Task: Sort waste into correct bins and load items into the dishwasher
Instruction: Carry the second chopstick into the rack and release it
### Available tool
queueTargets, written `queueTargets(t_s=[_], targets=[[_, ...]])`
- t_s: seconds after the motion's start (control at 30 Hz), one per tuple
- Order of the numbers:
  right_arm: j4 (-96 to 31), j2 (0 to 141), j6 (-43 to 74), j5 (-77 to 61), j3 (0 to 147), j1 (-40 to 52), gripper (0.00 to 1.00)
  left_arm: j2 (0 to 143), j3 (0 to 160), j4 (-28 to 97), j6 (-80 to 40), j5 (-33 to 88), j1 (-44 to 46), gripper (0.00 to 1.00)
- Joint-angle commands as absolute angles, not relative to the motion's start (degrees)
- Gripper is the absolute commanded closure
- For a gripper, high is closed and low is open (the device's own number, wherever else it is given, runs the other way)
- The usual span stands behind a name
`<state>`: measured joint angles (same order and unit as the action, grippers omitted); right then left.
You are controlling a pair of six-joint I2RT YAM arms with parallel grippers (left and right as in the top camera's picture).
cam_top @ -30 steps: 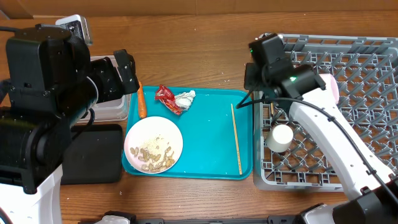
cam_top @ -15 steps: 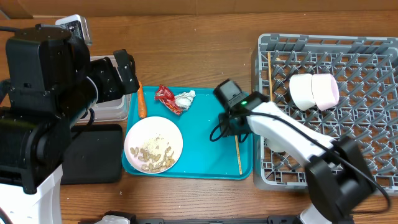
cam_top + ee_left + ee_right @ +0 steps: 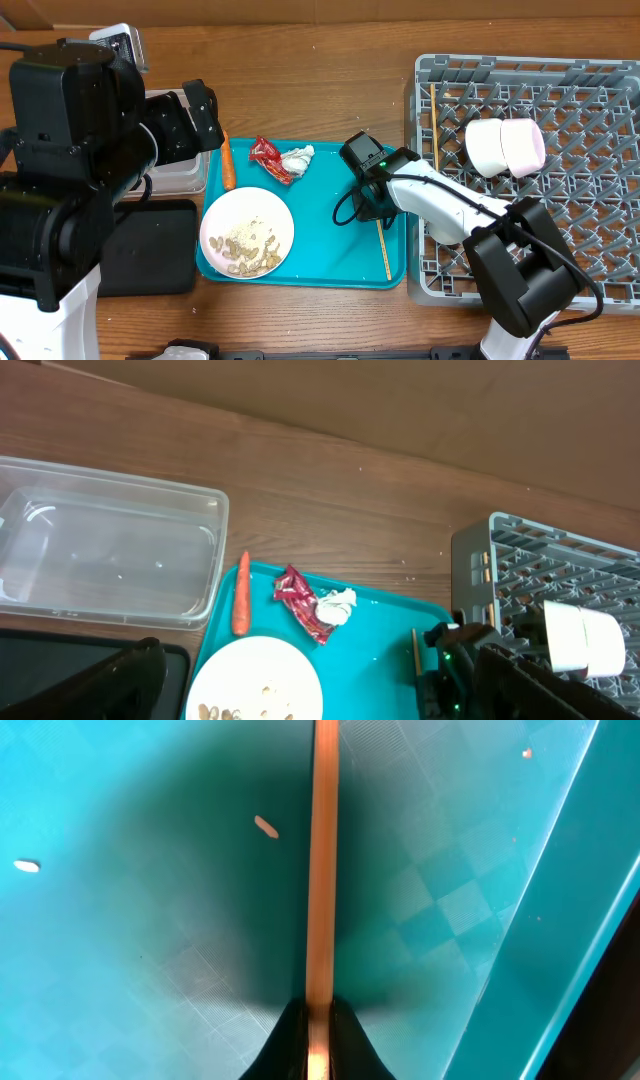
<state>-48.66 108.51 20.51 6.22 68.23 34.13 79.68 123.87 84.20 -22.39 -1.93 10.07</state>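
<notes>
1. Chopstick [image 3: 323, 850] – thin wood, lying flat on teal tray [image 3: 330, 250] nr its R rim. R gripper [image 3: 319, 1025] clenched near chopstick's middle, fingertips down at tray floor.
2. 2nd chopstick [image 3: 434, 120] – in grey dish rack [image 3: 560, 80], along its L wall.
3. White bowl [image 3: 485, 147] + pale pink bowl [image 3: 530, 147] – on their sides in rack, touching.
4. White plate [image 3: 255, 205] – on tray, L side, w/ rice bits [image 3: 245, 250] on it. Stray bit [image 3: 265, 825] on tray floor beside the gripped chopstick.
5. Carrot [image 3: 228, 163] – at tray's L edge, just beyond plate.
6. Red wrapper [image 3: 268, 158] + white tissue [image 3: 297, 158] – touching, far part of tray.
7. Clear tub [image 3: 100, 560] – on table, L of tray. Black tray [image 3: 150, 250] beside it, on the near side.
8. L gripper [image 3: 315, 660] – released, fingers spread wide, up above tub/tray area.
</notes>
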Motion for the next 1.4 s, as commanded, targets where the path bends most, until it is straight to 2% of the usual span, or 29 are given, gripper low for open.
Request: queueTargets(t_s=[0.0, 0.27, 0.43, 0.5, 0.57, 0.77, 0.93, 1.1, 1.17, 1.23, 1.37], targets=[[-52.3, 107.3, 19.7, 6.6, 72.0, 34.2, 0.96, 79.9, 124.2, 84.0, -23.2, -1.9, 9.8, 0.0], [-58.4, 96.9, 19.7, 9.0, 82.8, 34.0, 0.96, 79.9, 124.2, 84.0, -23.2, -1.9, 9.8, 0.0], [-57.8, 91.5, 19.1, 22.4, 84.4, 30.8, 0.96, 79.9, 124.2, 84.0, -23.2, -1.9, 9.8, 0.0], [-56.1, 91.3, 14.3, 27.4, 84.4, 27.2, 0.96, 79.9, 124.2, 84.0, -23.2, -1.9, 9.8, 0.0], [-54.1, 92.0, 10.5, 27.4, 84.4, 24.3, 0.96, 79.9, 124.2, 84.0, -23.2, -1.9, 9.8, 0.0], [-48.7, 94.7, 10.0, 22.8, 84.4, 16.8, 0.96, 79.9, 124.2, 84.0, -23.2, -1.9, 9.8, 0.0], [-48.4, 95.7, 9.5, 19.3, 84.4, 14.9, 0.95, 79.9, 124.2, 84.0, -23.2, -1.9, 9.8, 0.0], [-50.4, 95.4, 7.5, 17.9, 84.4, 16.9, 0.87, 79.9, 124.2, 84.0, -23.2, -1.9, 9.8, 0.0], [-51.4, 94.7, 7.7, 17.9, 84.4, 17.7, 0.81, 79.9, 124.2, 84.0, -23.2, -1.9, 9.8, 0.0], [-52.0, 93.2, 9.1, 18.0, 84.4, 18.3, 0.67, 79.9, 124.2, 84.0, -23.2, -1.9, 9.8, 0.0], [-54.7, 88.4, 13.2, 17.9, 85.6, 18.3, 0.58, 79.9, 124.2, 84.0, -23.2, -1.9, 9.8, 0.0]])
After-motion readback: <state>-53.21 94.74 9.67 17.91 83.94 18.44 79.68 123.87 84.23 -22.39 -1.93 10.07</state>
